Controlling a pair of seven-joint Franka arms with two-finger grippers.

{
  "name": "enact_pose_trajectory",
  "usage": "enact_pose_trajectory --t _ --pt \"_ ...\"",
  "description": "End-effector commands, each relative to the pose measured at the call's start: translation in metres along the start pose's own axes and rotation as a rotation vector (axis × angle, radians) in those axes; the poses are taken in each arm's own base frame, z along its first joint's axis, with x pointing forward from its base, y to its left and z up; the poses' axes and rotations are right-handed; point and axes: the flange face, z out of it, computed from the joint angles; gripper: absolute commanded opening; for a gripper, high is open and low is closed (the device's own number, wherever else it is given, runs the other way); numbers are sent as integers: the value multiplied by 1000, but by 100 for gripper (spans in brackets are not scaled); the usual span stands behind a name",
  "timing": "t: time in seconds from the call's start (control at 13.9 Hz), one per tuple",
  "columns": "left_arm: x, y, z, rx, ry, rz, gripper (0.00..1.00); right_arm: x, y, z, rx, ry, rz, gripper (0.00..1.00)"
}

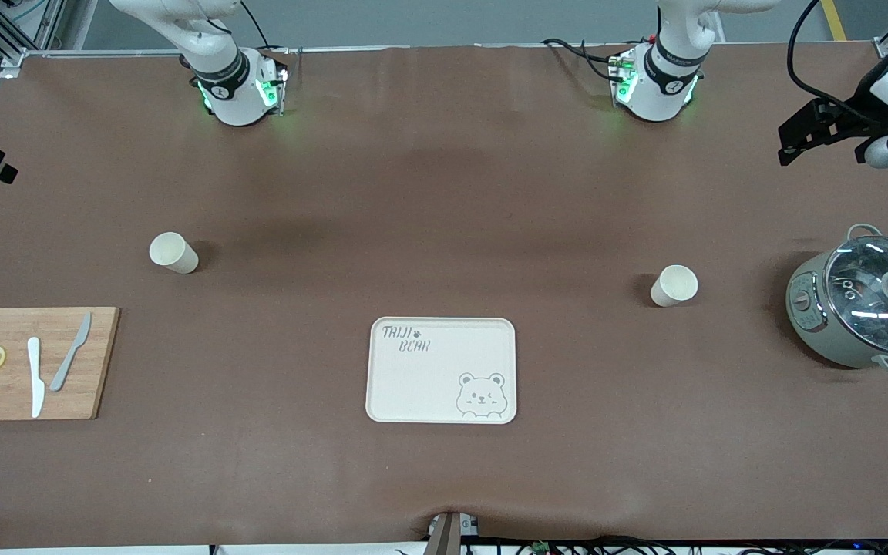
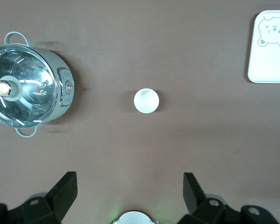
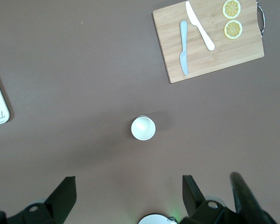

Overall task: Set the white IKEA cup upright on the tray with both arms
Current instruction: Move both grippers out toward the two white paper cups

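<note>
Okay: two white cups, both upright on the table, neither on the tray. One cup sits toward the left arm's end, farther from the front camera than the tray, between tray and the lidded pot. The other cup sits toward the right arm's end, farther than the cutting board carrying two knives and two lemon slices. Tray bare, nearer the front camera, mid-table. Left claw up high over its cup, fingers wide, holding nothing. Right claw up high over the other cup, fingers wide, holding nothing.
</note>
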Motion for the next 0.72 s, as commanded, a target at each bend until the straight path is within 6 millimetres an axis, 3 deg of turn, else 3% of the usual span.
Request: enact_pose_trajectory --t 0.0,0.22,0.36,0.5,0.65 --pt "-6 -1 -7 -2 -2 7 100 3 1 -5 -19 9 1 100" --pt "-8 -3 -7 2 -15 5 100 4 2 -5 -19 9 2 100" --pt "-3 -13 -16 -2 8 -14 100 4 2 -5 -19 9 2 100" --pt "5 -19 0 0 -24 -25 100 3 -1 -5 -19 8 -5 100" --pt "27 -17 31 17 -64 -43 100 3 -2 -5 -18 7 -5 100"
